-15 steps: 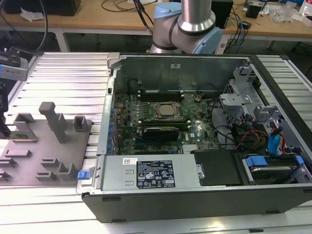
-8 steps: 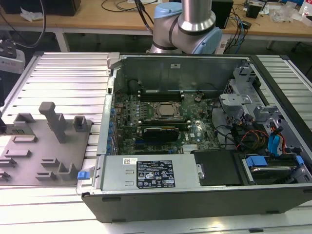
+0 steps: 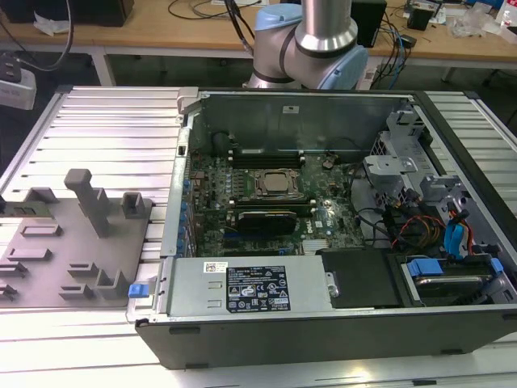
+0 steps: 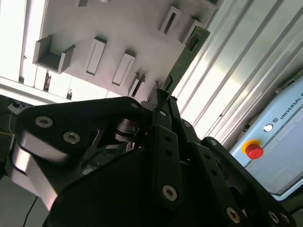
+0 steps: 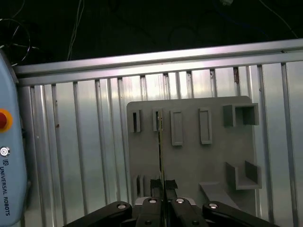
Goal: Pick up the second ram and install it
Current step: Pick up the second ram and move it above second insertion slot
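The gripper [image 4: 164, 98] [image 5: 161, 191] has its black jaws clenched on one end of the second ram [image 4: 184, 61] [image 5: 160, 151], a thin green stick that juts straight out from them. In both wrist views the ram hangs over a gray holder tray [image 4: 118, 28] [image 5: 189, 161] [image 3: 48, 242] with raised slots. Its far end lies close by one narrow slot, and whether it touches there cannot be told. The tray lies on a ribbed aluminium table [image 3: 113, 121]. A pale blue box with a red button [image 4: 279, 132] shows near the table. In the exterior view, an open computer case [image 3: 323, 339] lies on the table to the exterior view's right of the tray, its motherboard [image 3: 275, 202] exposed. The arm [image 3: 311, 40] rises behind the case, past the top of the picture. Beyond it run wooden workbenches [image 3: 161, 24] strewn with cables.
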You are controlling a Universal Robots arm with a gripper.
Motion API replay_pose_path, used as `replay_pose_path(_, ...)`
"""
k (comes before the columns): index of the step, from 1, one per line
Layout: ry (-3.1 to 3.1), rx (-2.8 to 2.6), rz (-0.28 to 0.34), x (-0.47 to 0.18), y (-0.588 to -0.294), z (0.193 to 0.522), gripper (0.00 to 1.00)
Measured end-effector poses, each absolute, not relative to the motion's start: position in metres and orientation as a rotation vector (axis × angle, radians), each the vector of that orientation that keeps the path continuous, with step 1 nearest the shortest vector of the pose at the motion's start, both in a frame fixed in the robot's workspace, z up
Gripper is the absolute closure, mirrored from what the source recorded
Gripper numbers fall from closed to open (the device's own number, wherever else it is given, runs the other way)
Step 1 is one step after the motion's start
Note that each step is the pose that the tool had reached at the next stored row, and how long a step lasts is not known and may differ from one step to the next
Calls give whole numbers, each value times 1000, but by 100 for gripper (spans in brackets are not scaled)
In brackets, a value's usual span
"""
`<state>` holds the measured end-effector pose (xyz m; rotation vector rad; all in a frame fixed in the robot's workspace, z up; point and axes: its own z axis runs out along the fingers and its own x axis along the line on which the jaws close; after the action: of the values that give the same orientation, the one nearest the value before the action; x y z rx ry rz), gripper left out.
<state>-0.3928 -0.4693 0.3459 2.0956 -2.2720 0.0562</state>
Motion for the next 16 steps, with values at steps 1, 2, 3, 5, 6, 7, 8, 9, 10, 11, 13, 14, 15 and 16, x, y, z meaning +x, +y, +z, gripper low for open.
replay_pose_path(1, -2271, 2095, 58, -393, -469, 348, 87)
replay_pose_path(2, -2271, 2094, 59, -393, -469, 350, 87)
replay_pose_path(3, -2270, 2094, 61, -393, -468, 354, 87)
replay_pose_path(5, -2269, 2093, 62, -393, -468, 356, 87)
replay_pose_path(6, -2269, 2093, 62, -393, -468, 357, 87)
replay_pose_path(7, -2269, 2093, 63, -393, -468, 358, 87)
replay_pose_path(8, -2268, 2092, 64, -393, -468, 360, 87)
replay_pose_path(9, -2268, 2092, 64, -393, -467, 361, 87)
replay_pose_path(10, -2268, 2092, 65, -393, -467, 363, 87)
replay_pose_path(11, -2268, 2091, 66, -393, -467, 364, 87)
replay_pose_path(13, -2266, 2090, 69, -392, -466, 368, 87)
replay_pose_path(14, -2266, 2090, 70, -392, -466, 369, 87)
replay_pose_path(15, -2265, 2089, 70, -392, -466, 370, 87)
replay_pose_path(16, -2265, 2089, 71, -392, -466, 372, 87)
